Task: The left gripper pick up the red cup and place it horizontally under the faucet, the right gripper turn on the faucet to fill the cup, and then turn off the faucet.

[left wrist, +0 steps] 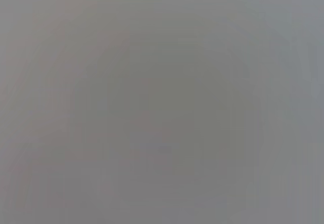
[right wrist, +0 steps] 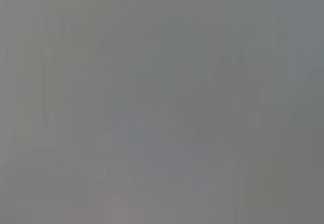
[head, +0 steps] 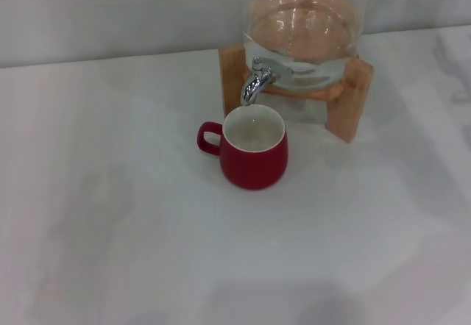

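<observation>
From the head view I see the red cup (head: 254, 156) standing upright on the white counter (head: 132, 215), its mouth directly under the faucet (head: 257, 82) spout, handle pointing to my left. The faucet is fitted to a glass dispenser (head: 305, 27) on a wooden stand (head: 346, 112) just behind the cup. Neither the left gripper nor the right gripper shows anywhere, so I cannot tell how their jaws stand. Both wrist views are blank grey.

Red cup (head: 253, 156) sits under faucet (head: 257, 81) — open table (head: 110, 229) around.
</observation>
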`<state>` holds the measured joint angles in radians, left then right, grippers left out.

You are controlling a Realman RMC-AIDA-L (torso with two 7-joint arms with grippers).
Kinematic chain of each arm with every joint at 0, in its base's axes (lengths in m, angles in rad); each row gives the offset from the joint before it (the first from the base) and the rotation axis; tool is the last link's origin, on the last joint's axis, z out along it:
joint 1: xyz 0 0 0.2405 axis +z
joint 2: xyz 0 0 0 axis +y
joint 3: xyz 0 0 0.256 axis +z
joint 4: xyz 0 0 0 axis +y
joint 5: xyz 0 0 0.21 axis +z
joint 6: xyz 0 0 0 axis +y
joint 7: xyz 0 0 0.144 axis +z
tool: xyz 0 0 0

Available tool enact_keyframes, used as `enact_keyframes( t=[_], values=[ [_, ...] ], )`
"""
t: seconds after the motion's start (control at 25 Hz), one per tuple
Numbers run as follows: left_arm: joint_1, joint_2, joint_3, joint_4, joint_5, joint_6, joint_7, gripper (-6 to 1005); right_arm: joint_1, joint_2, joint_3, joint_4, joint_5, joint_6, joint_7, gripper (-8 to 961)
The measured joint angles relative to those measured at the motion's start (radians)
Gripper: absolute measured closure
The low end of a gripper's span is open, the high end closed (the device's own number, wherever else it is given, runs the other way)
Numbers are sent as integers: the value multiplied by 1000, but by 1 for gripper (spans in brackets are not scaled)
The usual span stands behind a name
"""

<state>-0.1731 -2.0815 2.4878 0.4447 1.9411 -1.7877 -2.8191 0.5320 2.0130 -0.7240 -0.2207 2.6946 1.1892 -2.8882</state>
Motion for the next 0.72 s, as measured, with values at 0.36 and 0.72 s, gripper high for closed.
enact_keyframes(
  t=[0.36, 0.72],
  values=[
    [-42, 1, -102, -72, -67, 76, -48, 496, -12, 3, -7, 10, 3, 96, 70, 279],
    [-92, 3, -219, -136, -113, 191, -165, 264, -62, 5, -53, 36, -3, 213, 131, 279]
  ],
)
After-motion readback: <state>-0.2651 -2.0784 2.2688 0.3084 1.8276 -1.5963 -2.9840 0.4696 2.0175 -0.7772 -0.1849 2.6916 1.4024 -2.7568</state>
